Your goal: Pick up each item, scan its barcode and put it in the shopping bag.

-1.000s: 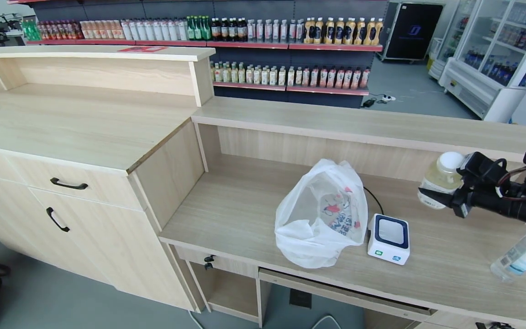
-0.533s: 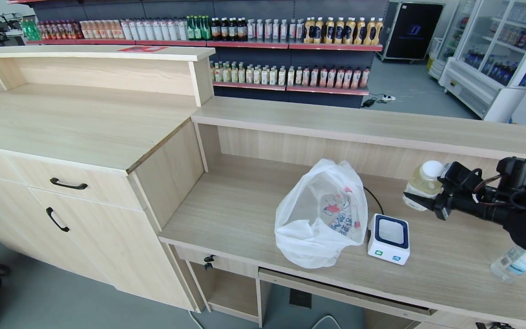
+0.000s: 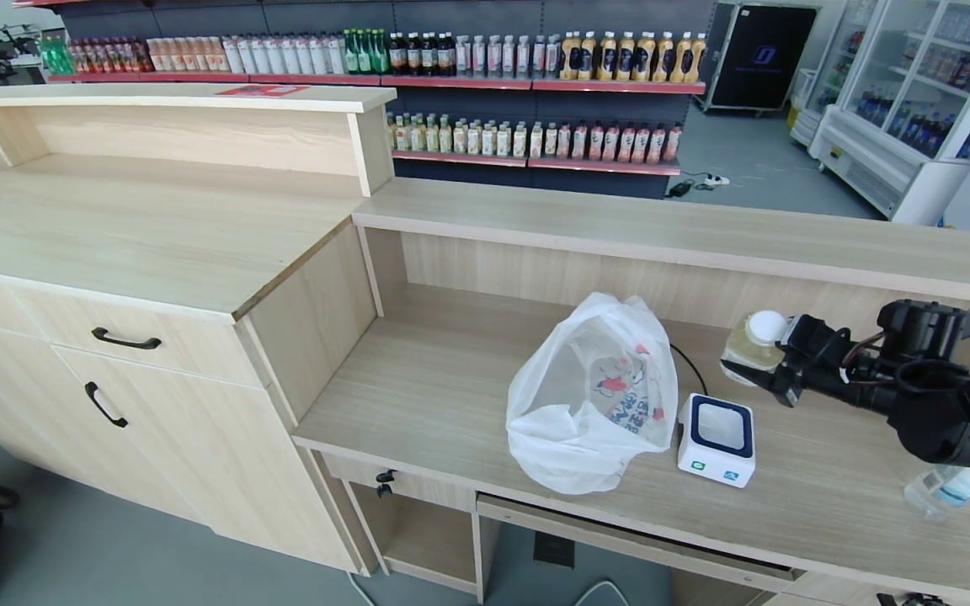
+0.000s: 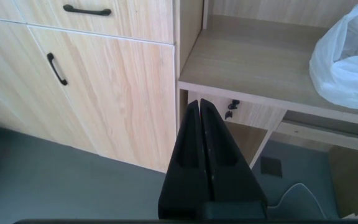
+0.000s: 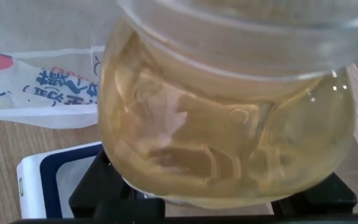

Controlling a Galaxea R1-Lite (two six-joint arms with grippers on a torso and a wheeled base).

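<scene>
Head view: right claw (image 3: 767, 374) is clamped on a bottle (image 3: 746, 347) with a white cap and pale yellow liquid inside. The bottle is held off the bench (image 3: 451, 396), cap up, just behind the far right corner of the scanner (image 3: 716, 438). The white, translucent shopping bag (image 3: 590, 396) stands on the bench just left of the scanner, mouth slumped. Red and blue print shows on or through its side, can't tell which, and the contents are unclear. A black cable (image 3: 691, 366) runs behind the bag toward the scanner. A second bottle (image 3: 952, 488), clear with a blue-and-white label, stands on the bench near the right edge, partly hidden by the arm and well apart from the bag.

Left wrist view: left claw (image 4: 199, 134) has its fingers pressed together with nothing between them. It hangs higher than the bench top, with the floor and the cabinet doors (image 4: 104, 93) in view beyond it. A corner of the shopping bag (image 4: 347, 62) sits on the bench top.

Right wrist view: the bottle (image 5: 229, 124) is close up, its liquid hazy yellow, with dark fingers (image 5: 101, 193) on either side of its body. The scanner (image 5: 45, 186) lies below it, with the bag's printed side (image 5: 36, 68) next to that.
</scene>
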